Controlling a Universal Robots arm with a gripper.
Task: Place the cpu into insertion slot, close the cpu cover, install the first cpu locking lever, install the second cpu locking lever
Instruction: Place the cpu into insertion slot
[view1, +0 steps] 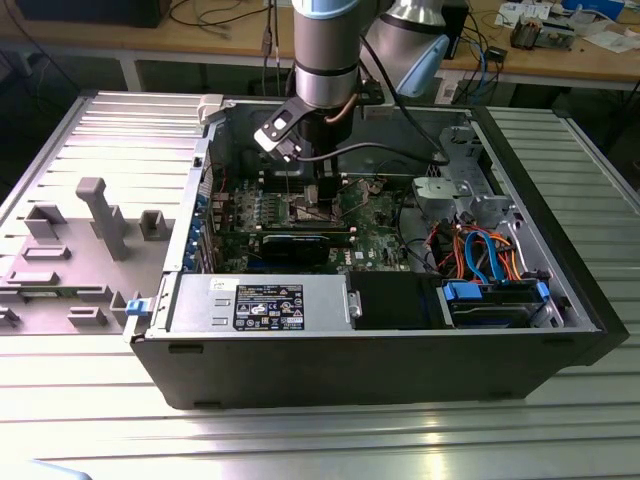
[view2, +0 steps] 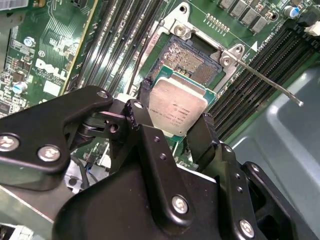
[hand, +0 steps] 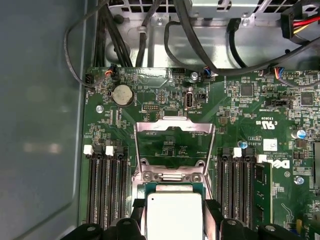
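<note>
Currently the cpu (view2: 177, 111) is pinched edgewise in the jaws, apparently just above the slot (view2: 192, 60), whose cover (hand: 175, 126) is swung open to bare it.

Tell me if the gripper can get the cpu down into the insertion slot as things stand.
Probably yes. The gripper is shut on the cpu right by the insertion slot, whose contacts lie bare; the cpu cover stands open and the locking lever points off to the side.
</note>
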